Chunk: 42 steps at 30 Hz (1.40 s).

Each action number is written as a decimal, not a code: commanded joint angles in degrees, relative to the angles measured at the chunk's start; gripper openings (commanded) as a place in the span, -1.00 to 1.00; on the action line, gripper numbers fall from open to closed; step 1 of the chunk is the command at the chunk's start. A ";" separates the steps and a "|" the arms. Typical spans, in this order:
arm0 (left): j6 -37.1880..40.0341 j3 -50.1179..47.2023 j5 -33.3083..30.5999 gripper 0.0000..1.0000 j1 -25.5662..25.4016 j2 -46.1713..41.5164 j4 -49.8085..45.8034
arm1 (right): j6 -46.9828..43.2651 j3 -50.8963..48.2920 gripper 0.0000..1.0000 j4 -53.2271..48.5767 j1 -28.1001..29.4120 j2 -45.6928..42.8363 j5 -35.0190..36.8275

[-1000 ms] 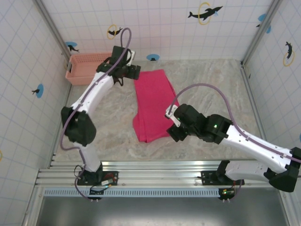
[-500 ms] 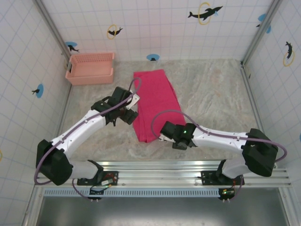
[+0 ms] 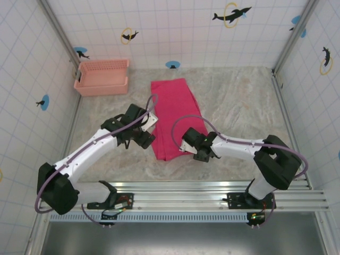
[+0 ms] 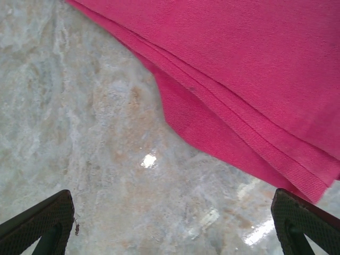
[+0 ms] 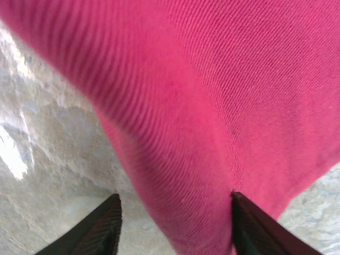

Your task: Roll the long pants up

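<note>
The long pants (image 3: 175, 111) lie folded lengthwise into a magenta strip running from the back of the table toward the front. My left gripper (image 3: 151, 139) is held above the strip's near left edge. In the left wrist view it (image 4: 170, 234) is open wide over bare table, with the layered pants hem (image 4: 255, 69) just ahead of the fingers. My right gripper (image 3: 187, 146) is at the near right corner of the strip. In the right wrist view it (image 5: 175, 234) is closing, and a raised fold of the pants (image 5: 212, 106) runs down between its fingers.
A pale salmon slotted basket (image 3: 102, 77) stands at the back left against the tiled wall. Marbled tabletop (image 3: 244, 101) stretches to the right of the pants. The metal rail (image 3: 180, 199) holding both arm bases runs along the near edge.
The left arm swung from beside the basket to above the pants' near left edge. The right arm pulled in toward the near right corner, and cloth now lies between its fingers.
</note>
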 commanded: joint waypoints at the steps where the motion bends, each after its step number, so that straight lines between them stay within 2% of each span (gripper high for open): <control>1: 1.26 -0.84 5.84 0.95 -2.24 -0.86 -3.63 | -0.34 2.97 -0.13 -0.43 -0.26 2.16 -2.56; 4: 1.05 -1.88 5.82 0.95 -4.34 -0.33 -4.20 | 0.31 4.21 -0.39 -1.47 -0.14 2.43 -5.11; 7: 1.99 -1.91 4.75 0.95 -5.54 0.58 -4.40 | 2.09 4.89 -0.58 -3.68 -0.40 0.11 -11.22; 9: 3.66 -1.18 3.31 0.95 -5.93 1.21 -4.62 | 3.81 6.35 -0.59 -6.07 -0.34 -1.39 -17.27; 12: 5.30 0.49 1.25 0.95 -5.98 2.37 -5.33 | 6.05 9.77 -0.63 -9.96 0.24 -1.49 -22.44; 17: 6.47 2.31 -1.22 0.95 -5.98 4.03 -5.56 | 9.97 17.01 -0.69 -14.85 -0.06 1.33 -28.38; 20: 6.24 3.08 -3.05 0.95 -5.98 4.61 -5.46 | 11.89 21.48 -0.70 -17.71 -1.84 4.82 -33.61; 26: 5.04 3.82 -1.95 0.95 -5.91 4.33 -3.06 | 12.10 28.53 -0.78 -22.12 -6.30 14.39 -43.61; 32: 5.18 5.07 -3.08 0.95 -5.93 6.41 -3.24 | 12.69 31.00 -0.78 -21.01 -10.78 18.63 -49.26; 42: 2.64 4.17 -0.44 0.95 -5.96 11.35 0.89 | 12.48 38.23 -0.78 -20.34 -14.34 25.12 -52.72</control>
